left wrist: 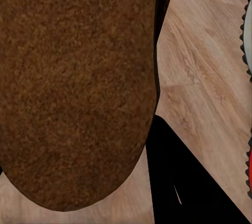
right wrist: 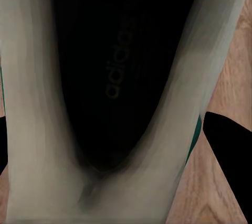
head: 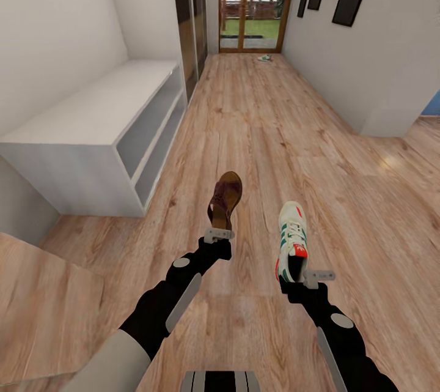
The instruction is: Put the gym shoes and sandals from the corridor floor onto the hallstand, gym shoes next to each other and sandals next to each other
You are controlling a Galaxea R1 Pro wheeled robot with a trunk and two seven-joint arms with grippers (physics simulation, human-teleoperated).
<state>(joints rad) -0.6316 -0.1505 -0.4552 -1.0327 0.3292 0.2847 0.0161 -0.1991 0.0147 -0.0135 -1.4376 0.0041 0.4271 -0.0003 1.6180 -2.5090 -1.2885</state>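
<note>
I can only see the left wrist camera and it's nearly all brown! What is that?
Observer: A brown sandal, held up off the floor by the left pincer.
Operator: What's the bumpy thing at the edge?
Observer: That's the sole of a white gym shoe with green stripes, which the right pincer holds by its heel.
Operator: Where's the shoe rack?
Observer: The white hallstand stands ahead on the robot's left, against the wall. Its top is bare.
Operator: Any more shoes?
Observer: Something small lies far down the corridor by the glass door, too small to identify.
</note>
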